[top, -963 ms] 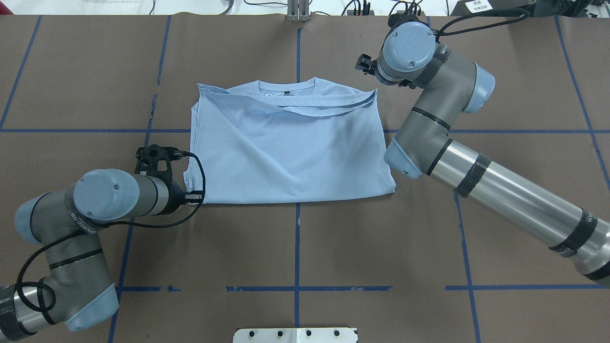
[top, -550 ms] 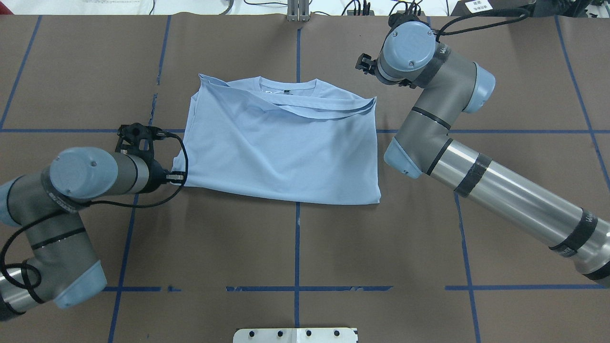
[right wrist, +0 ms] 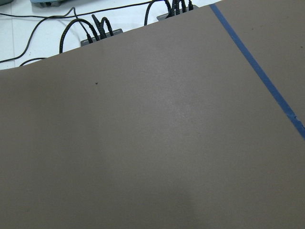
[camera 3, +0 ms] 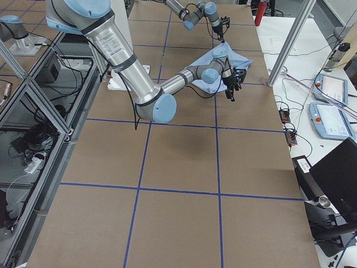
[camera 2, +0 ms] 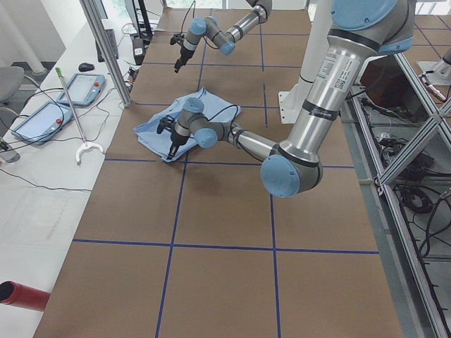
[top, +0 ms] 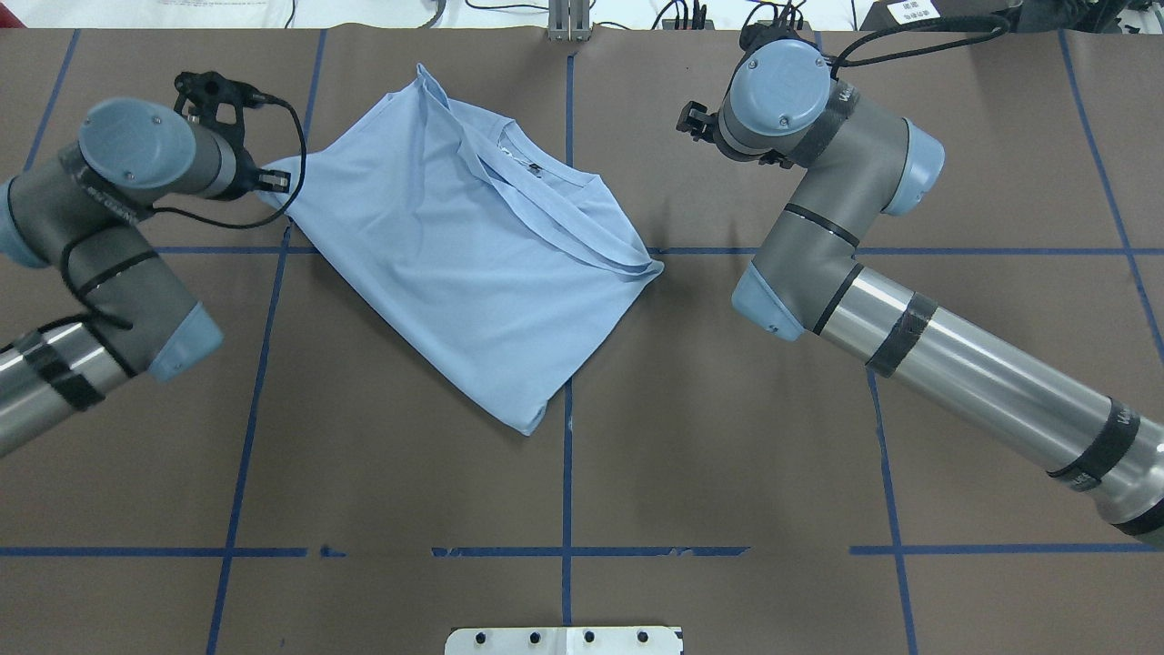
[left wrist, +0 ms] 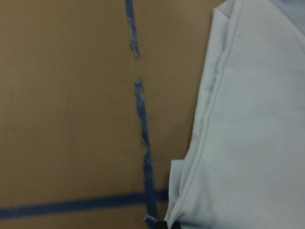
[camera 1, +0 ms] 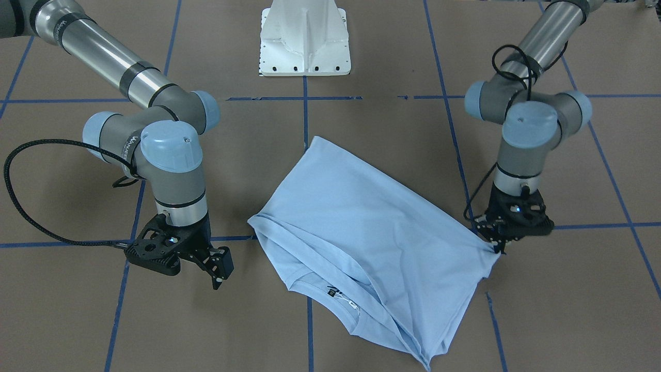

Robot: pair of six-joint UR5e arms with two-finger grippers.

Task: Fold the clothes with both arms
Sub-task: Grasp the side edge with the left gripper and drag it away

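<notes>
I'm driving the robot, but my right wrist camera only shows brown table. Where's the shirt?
Observer: The shirt lies to the left of your right gripper, with a gap between them.
Operator: Is anything holding it?
Observer: Yes, the left gripper pinches one corner.
Operator: Is it lying straight?
Observer: No, it sits askew to the tape lines, with its neck label showing.

I'm seeing pale blue t-shirt [top: 455, 264], dark neck label [camera 1: 330, 293]; brown table cover [top: 727, 455] with blue tape grid [top: 566, 509], white pedestal [camera 1: 304, 36].
</notes>
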